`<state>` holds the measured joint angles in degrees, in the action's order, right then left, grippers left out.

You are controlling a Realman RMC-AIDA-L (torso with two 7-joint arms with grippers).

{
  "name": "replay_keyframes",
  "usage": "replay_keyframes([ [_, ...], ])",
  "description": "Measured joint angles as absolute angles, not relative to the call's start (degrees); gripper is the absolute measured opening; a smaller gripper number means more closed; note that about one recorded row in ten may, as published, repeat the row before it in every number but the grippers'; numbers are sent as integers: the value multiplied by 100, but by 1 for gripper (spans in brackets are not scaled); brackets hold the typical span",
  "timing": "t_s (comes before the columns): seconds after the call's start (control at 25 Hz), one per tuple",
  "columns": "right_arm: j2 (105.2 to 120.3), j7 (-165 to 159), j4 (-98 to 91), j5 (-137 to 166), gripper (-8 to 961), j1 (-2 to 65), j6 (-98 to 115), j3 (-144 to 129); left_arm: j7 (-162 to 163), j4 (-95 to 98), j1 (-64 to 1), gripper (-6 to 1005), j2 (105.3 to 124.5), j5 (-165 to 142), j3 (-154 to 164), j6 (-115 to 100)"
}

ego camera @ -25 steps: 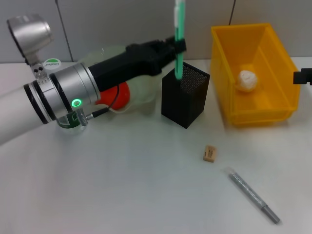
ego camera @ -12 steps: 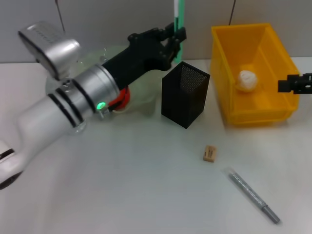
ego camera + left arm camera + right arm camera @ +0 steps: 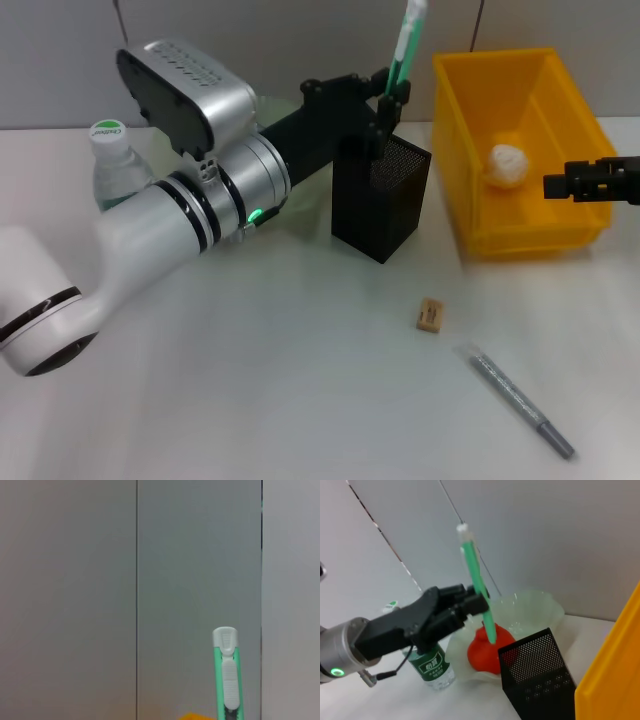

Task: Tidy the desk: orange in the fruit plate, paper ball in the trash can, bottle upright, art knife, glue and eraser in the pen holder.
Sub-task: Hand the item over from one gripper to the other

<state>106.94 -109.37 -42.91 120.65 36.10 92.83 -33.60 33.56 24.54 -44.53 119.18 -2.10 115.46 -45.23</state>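
My left gripper [image 3: 384, 98] is shut on the green art knife [image 3: 406, 40] and holds it tilted over the far-left corner of the black mesh pen holder [image 3: 383, 200]. In the right wrist view the knife [image 3: 477, 585] ends just above the holder's rim [image 3: 540, 672], in front of the orange [image 3: 487, 649]. The orange lies in the pale green fruit plate [image 3: 532, 611]. The paper ball [image 3: 507, 165] lies in the yellow bin [image 3: 560, 235]. The bottle [image 3: 113, 165] stands upright. The eraser [image 3: 430, 315] and the grey glue stick [image 3: 515, 400] lie on the table. My right gripper [image 3: 588, 182] hovers at the bin's right side.
My left arm stretches across the table's left half and hides most of the fruit plate [image 3: 300, 195] in the head view. The white table [image 3: 300, 400] has a grey wall behind it. The left wrist view shows the knife's top [image 3: 227, 680] against that wall.
My left arm has lowered the knife, shifted it right and tilted it over the holder. My right gripper has moved in from the right edge.
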Motion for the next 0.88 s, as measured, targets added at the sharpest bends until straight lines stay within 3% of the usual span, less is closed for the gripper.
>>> replay_keyframes([
  [0.88,10857,-10894,-4251,12286,742,3839,9167,-3367,3323,2406,-4411,196,11918,265,11800,-4275],
])
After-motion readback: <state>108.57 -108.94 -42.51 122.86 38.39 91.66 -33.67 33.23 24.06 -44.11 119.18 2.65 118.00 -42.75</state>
